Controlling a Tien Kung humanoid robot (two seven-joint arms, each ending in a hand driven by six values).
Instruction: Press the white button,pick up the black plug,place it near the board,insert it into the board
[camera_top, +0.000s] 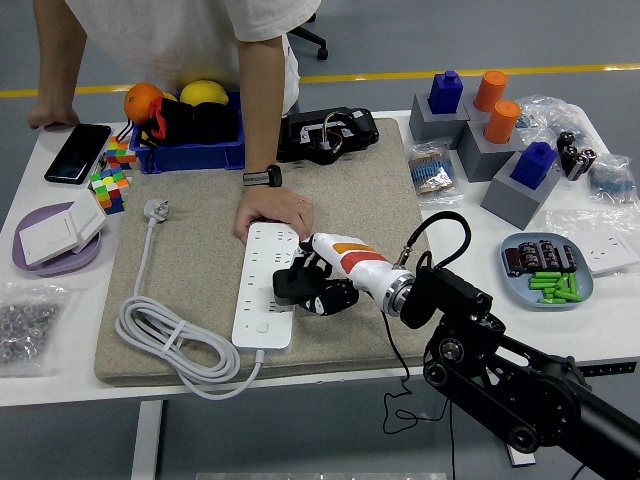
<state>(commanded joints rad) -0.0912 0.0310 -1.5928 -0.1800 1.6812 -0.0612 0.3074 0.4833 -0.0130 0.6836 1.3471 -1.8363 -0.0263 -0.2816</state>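
Right hand (322, 283) reaches in from the lower right, fingers curled around the black plug (288, 286), which it holds at the strip's right edge, about level with the middle sockets. Left hand not in view.

Plug sits partly over the strip (266, 283), not clearly seated; whether the pins touch a socket cannot be told from this angle (fingers and plug body hide the underside). Judgement: insertion step in hand, alignment not finished.

Person's hand (272, 212) lies flat on the strip's far end, palm down. Likely reason: it pins the strip so that it cannot slide on the mat (200, 200) when the plug is pushed in. Person's other hand rests on the far left table corner by a phone (77, 152), idle.

Strip lies lengthwise, near end toward the robot, its white cable (170, 345) coiled at the mat's left front, its own plug (156, 209) loose and unconnected. So the strip appears unpowered.

Plug appearance: small, blocky, matt black, dark cord not traceable here. Strong contrast against the white strip and the hand's white shell. Looks rigid, so it should hold its pose in the grasp; risk is tilt at entry, since the grip comes from the side
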